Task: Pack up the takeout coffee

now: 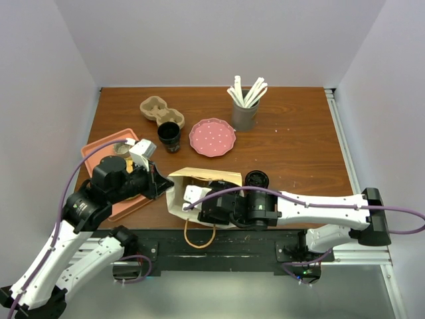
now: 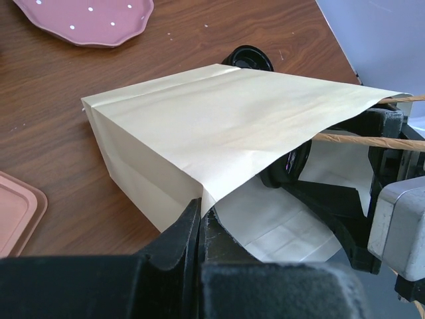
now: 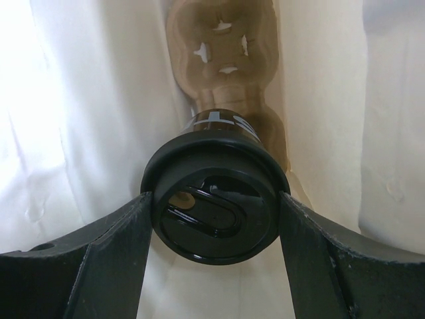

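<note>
A tan paper bag (image 1: 202,178) (image 2: 219,126) stands upright at the table's near edge, mouth up. My left gripper (image 1: 163,186) (image 2: 199,214) is shut on the bag's mouth edge and holds it up. My right gripper (image 1: 207,205) (image 3: 216,199) reaches inside the bag. It is shut on a black lidded coffee cup (image 3: 216,216), its fingers (image 3: 119,252) pressing both sides of the lid. The cup's base points into a brown cup carrier (image 3: 226,46) deep inside the bag. A second black cup (image 1: 169,136), without a lid, stands on the table.
A third black cup, with a lid (image 1: 257,178) (image 2: 249,58), stands just right of the bag. Further back are a pink dotted plate (image 1: 212,137) (image 2: 86,20), another cup carrier (image 1: 157,109) and a grey holder of stirrers (image 1: 245,109). A pink tray (image 1: 99,147) sits under my left arm.
</note>
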You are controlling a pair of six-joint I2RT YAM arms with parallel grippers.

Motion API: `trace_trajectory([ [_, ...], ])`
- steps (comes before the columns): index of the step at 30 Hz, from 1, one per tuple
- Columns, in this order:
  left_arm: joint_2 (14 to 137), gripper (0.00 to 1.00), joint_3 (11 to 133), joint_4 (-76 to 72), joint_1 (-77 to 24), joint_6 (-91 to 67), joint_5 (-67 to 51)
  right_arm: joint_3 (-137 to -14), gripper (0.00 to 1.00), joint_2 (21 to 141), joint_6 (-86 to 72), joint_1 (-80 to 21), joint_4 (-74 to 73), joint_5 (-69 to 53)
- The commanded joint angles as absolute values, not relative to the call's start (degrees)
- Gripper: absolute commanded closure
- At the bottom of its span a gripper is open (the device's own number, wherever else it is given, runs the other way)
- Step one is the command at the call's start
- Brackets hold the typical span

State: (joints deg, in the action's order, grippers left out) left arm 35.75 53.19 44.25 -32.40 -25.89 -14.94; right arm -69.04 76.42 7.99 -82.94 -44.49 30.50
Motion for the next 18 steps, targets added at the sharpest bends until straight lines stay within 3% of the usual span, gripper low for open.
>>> trace_trajectory([
  [1,35.34,1.00,52.74,43.07,-32.52,-24.17,-15.29,-66.98,0.87,74.97,10.72,-83.23,-39.82,33.31],
  [18,35.07,1.00,54.40,43.77,-32.61,-22.85,-14.33,-66.45,0.87,77.69,6.07,-81.83,-42.62,44.47],
])
